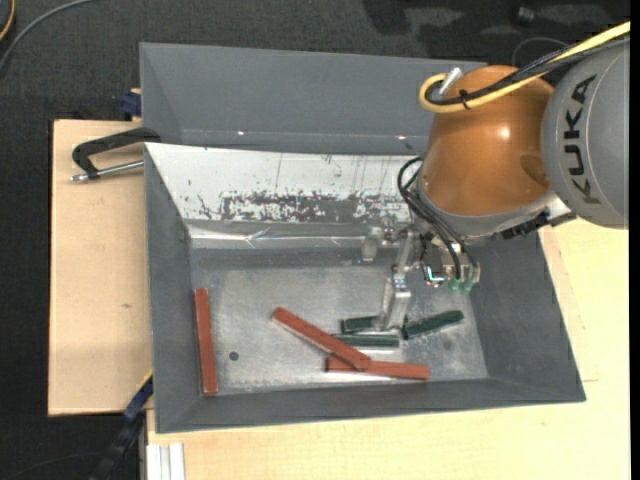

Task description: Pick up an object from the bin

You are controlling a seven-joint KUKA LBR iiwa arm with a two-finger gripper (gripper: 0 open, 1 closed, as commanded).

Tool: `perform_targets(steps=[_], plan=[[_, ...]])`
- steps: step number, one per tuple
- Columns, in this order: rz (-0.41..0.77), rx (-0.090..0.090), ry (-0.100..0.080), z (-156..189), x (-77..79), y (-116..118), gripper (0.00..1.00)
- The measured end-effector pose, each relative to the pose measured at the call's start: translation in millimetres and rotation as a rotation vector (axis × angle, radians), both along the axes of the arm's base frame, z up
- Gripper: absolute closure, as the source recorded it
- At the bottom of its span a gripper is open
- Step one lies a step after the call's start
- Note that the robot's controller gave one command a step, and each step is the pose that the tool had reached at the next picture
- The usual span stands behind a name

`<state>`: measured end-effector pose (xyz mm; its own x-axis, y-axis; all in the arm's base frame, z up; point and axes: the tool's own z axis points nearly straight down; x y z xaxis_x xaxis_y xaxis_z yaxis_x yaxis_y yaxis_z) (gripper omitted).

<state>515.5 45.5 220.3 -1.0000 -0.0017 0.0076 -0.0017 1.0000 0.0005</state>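
Camera view: claw down at the right of the bin floor; open or closed, cannot tell.
Dark green stick touches its tip, second green stick just right, crossed red sticks near, lower left.

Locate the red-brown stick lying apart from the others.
In the camera view, the red-brown stick lies on the floor along the bin's left wall, apart from the sticks near the gripper.
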Motion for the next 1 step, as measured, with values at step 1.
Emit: perform_targets(steps=[1], plan=[[0.050,0.000,-0.001,-141.7,9.8,13.8,0.00]])
